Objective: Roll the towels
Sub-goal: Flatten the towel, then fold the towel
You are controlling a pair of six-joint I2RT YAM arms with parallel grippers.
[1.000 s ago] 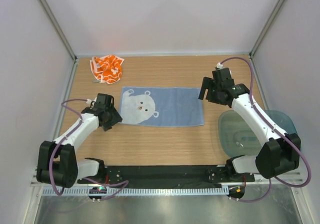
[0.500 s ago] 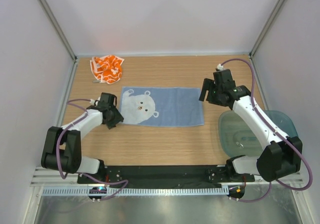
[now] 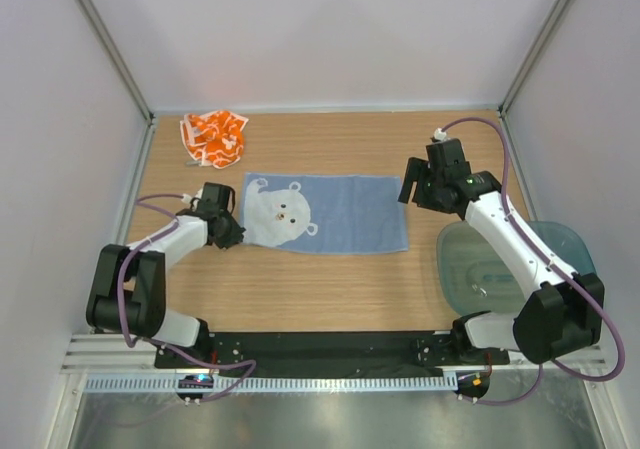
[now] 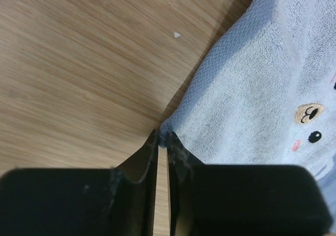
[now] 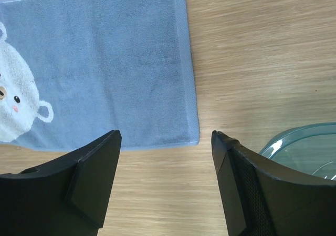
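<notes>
Near and right of the pale blue rectangular terry towel with a white bear face [image 3: 325,214], a translucent teal plastic tray [image 3: 460,269] lies partly hidden under the right arm, so I cannot tell what it holds. The left gripper [image 4: 163,136] has its jaws pinched on the towel's near left corner. The right gripper [image 5: 166,134] has its jaws apart above the towel's right edge. A crumpled white-and-orange cloth [image 3: 213,137] lies beyond the towel's far left corner.

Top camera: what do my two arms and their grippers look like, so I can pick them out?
Both the left arm and right arm have white links, black joints and black bases. A mauve cable loops along each. The left gripper and right gripper have plain black, wedge-shaped fingers.
</notes>
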